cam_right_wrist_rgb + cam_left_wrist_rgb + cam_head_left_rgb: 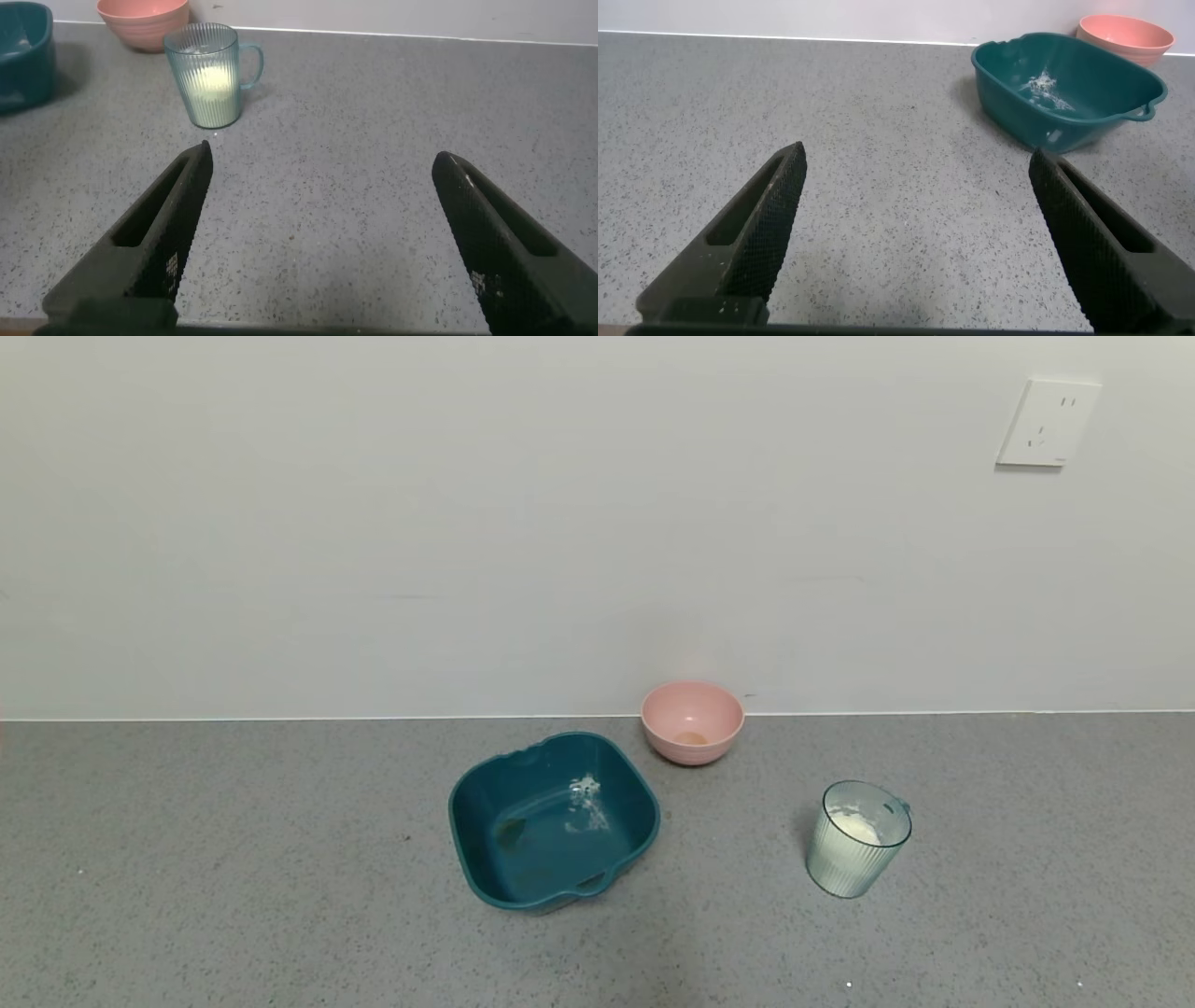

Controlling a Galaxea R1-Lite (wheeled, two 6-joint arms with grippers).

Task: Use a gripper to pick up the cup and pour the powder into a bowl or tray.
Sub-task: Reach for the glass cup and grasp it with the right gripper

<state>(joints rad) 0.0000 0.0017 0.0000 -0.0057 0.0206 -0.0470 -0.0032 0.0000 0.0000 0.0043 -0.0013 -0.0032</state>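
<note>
The translucent pale blue-green ribbed cup stands upright on the grey counter at the right, with white powder inside; it also shows in the right wrist view. The dark teal basin sits at the centre with traces of powder on its floor; it also shows in the left wrist view. My right gripper is open and empty, well above the counter, short of the cup. My left gripper is open and empty, short of the basin. Neither gripper shows in the head view.
A small pink bowl stands against the wall behind the basin, between basin and cup. The white wall runs along the back of the counter, with a socket at upper right. Bare grey counter lies left of the basin.
</note>
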